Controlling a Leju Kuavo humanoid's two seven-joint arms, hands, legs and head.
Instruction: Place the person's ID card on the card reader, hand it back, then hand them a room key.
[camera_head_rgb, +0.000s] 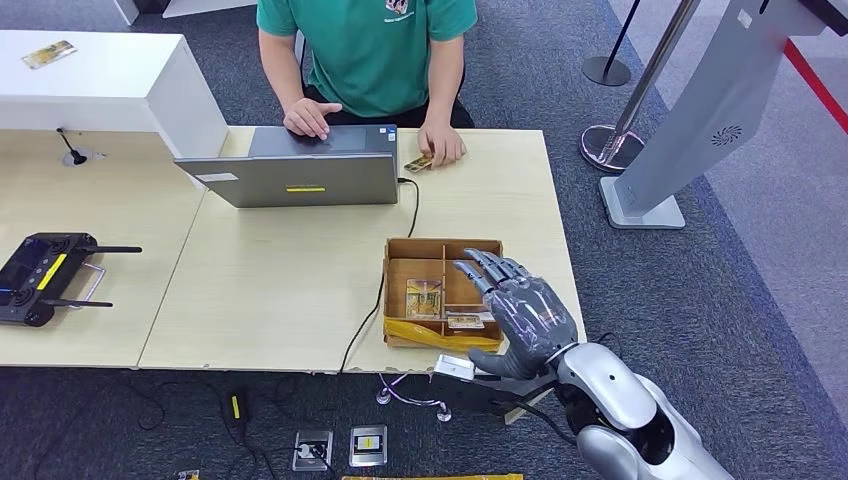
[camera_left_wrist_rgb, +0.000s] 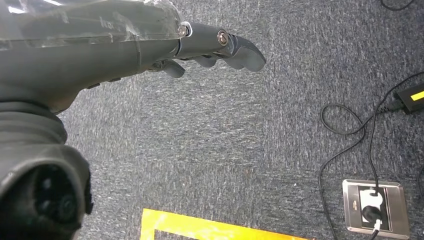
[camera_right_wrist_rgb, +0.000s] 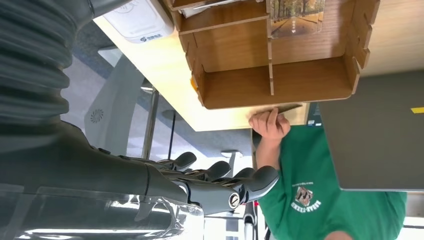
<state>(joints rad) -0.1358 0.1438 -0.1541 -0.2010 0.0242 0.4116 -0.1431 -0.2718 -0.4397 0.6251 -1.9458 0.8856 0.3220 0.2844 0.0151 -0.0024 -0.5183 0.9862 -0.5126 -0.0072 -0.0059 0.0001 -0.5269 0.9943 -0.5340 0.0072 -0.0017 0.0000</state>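
Starting at the left of the head view, a black controller (camera_head_rgb: 45, 278) lies on the worktop (camera_head_rgb: 280, 290), out of the way of the exchange. Next comes the laptop (camera_head_rgb: 300, 172), its back toward the robot, with the person (camera_head_rgb: 365, 50) in a green shirt seated behind it, one hand on the keyboard. Just right of the laptop the person's other hand (camera_head_rgb: 441, 145) rests on a small card (camera_head_rgb: 419, 162) at the far edge of the worktop; this looks like the ID card, kept on the person's own side, though its face is too small to read.

Nearer the robot sits a partitioned cardboard tray (camera_head_rgb: 395, 290) holding printed cards (camera_head_rgb: 424, 298), probably the room keys, stocked within the right arm's reach. A white device (camera_head_rgb: 453, 367), likely the card reader, sits at the near edge beside the tray.

The right hand (camera_head_rgb: 515, 315) hovers over the tray's right side, palm down, fingers (camera_head_rgb: 487, 268) stretched forward and slightly apart, holding nothing; I cannot tell whether it touches the tray. It seems poised to go for a card in the tray.

In the left wrist view the left hand (camera_left_wrist_rgb: 150, 45) hangs over the carpet, its fingers (camera_left_wrist_rgb: 240, 50) loosely bent and empty.
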